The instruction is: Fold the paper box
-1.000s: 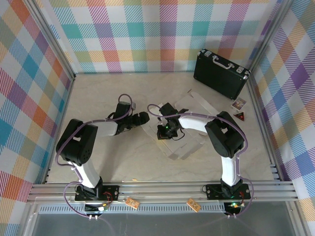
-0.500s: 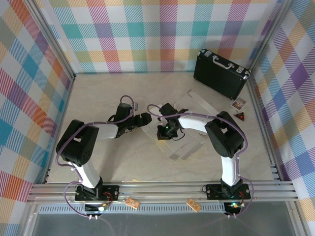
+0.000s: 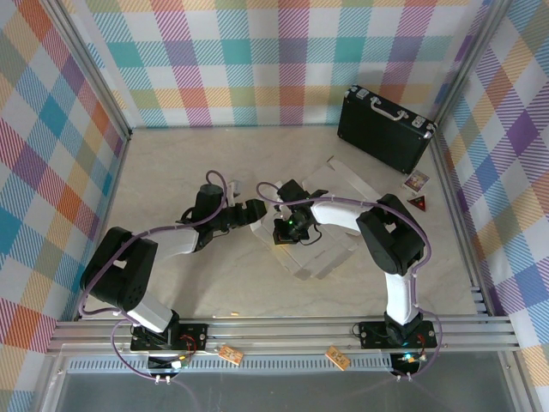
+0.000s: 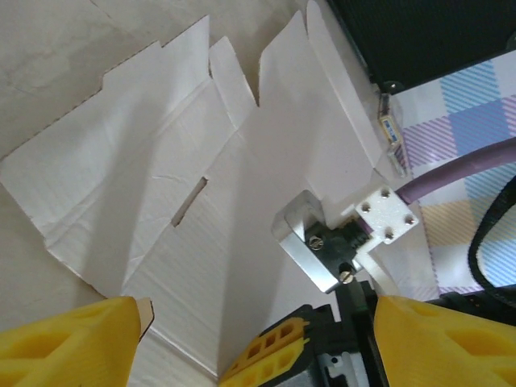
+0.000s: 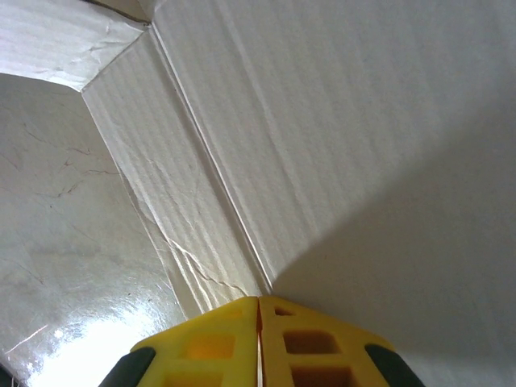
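White side up, the paper box (image 4: 145, 153) lies flat and unfolded right of the worktop's (image 3: 163, 163) centre, its far flaps near the black briefcase (image 3: 382, 129) in the back-right corner. Over the last second the left gripper (image 3: 250, 209), jaws spread, has risen above the sheet's left edge. The right gripper (image 5: 258, 318), fingers pressed together, still pins a panel beside a crease. A flap lift looks ready, with bare worktop to the left for room.
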You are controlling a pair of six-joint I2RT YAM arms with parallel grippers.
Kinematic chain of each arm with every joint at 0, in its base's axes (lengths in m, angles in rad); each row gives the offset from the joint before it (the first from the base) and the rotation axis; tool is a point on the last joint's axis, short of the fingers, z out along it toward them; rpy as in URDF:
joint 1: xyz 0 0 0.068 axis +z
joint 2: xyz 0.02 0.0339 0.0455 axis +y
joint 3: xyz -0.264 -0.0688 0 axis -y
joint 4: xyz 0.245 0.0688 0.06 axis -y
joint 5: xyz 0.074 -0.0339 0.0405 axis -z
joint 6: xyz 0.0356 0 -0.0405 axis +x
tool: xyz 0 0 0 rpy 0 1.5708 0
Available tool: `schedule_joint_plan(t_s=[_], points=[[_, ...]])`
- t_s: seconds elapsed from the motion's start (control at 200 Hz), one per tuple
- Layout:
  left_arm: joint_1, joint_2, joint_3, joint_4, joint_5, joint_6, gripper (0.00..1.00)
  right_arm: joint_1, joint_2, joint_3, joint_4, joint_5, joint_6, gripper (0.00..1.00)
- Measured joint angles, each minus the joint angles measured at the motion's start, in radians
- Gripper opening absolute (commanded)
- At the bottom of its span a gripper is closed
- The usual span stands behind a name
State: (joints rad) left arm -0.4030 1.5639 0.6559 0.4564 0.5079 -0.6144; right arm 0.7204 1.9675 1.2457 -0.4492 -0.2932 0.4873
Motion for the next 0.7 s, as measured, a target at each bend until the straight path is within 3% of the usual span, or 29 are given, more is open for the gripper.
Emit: schedule_joint_plan(t_s=[0.25, 0.56, 0.7], points=[[-0.014, 0.013, -0.075, 0.116, 0.04, -0.079, 0.66, 0.0, 0.0, 0.0, 0.0, 0.0, 0.0, 0.09], [-0.038, 0.154, -0.135, 0.276, 0.068, -0.17, 0.41, 0.0, 0.0, 0.0, 0.0, 0.0, 0.003, 0.09], [-0.038, 0.199, -0.136, 0.305, 0.066, -0.184, 0.35, 0.0, 0.0, 0.0, 0.0, 0.0, 0.003, 0.09]])
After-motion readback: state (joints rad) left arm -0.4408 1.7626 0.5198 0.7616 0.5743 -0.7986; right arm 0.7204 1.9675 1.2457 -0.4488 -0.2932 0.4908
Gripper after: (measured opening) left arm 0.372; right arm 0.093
